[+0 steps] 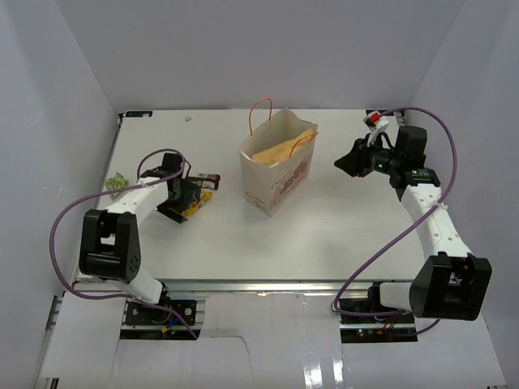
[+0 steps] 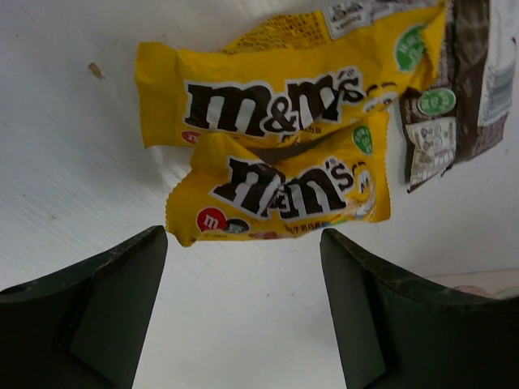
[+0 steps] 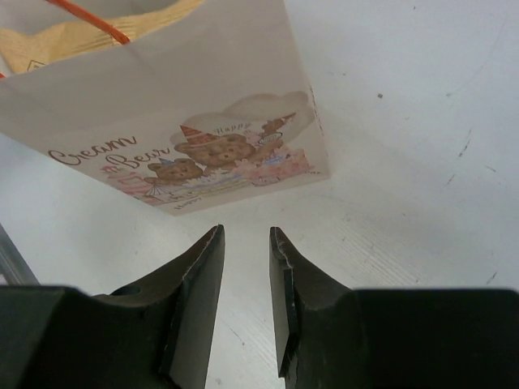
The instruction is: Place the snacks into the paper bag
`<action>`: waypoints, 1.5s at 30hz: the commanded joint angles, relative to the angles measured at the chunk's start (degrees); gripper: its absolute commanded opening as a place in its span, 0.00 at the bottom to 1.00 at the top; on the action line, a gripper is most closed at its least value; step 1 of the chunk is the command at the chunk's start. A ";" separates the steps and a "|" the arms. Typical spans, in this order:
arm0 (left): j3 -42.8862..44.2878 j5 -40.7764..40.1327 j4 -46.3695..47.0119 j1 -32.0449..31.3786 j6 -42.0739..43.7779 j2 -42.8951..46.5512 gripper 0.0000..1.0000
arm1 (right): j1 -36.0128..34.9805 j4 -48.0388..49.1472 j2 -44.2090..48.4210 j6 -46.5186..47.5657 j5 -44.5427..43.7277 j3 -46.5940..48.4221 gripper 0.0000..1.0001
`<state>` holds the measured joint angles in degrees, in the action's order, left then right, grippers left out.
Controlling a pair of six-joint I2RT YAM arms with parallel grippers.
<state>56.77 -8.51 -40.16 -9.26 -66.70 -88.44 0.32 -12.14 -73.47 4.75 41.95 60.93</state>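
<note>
Two yellow candy packets lie overlapping on the table, the upper packet (image 2: pixel 268 89) behind the lower packet (image 2: pixel 284 186). A dark brown bar (image 2: pixel 458 89) lies at their right end. My left gripper (image 2: pixel 243 237) hovers open just short of the lower packet, holding nothing; from above, the left gripper (image 1: pixel 189 200) covers most of the yellow. The cream paper bag (image 1: pixel 276 170) stands upright mid-table with a large tan crinkly bag (image 1: pixel 280 147) inside. My right gripper (image 3: pixel 246 232) points at the paper bag (image 3: pixel 186 105), its jaws a narrow gap apart and empty.
A small green item (image 1: pixel 117 181) lies at the table's left edge. A small red and white piece at the back right is part of the right arm. The bag's orange cord handles (image 1: pixel 261 113) stick up above its rim.
</note>
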 commanded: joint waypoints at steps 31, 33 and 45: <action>4.91 31.44 26.27 1.00 25.64 25.24 0.00 | 4.69 -1.74 6.76 2.98 4.36 -6.08 0.35; 7.81 31.63 27.32 -0.75 27.05 25.52 0.00 | 4.69 -1.92 6.68 3.16 4.28 -6.17 0.35; 31.63 14.09 25.84 -21.49 33.91 5.41 0.00 | 5.04 -2.36 8.34 3.42 3.66 -7.22 0.35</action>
<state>85.19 14.22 -13.26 -28.36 -35.09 -79.18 4.89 -14.11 -67.22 7.11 45.19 54.35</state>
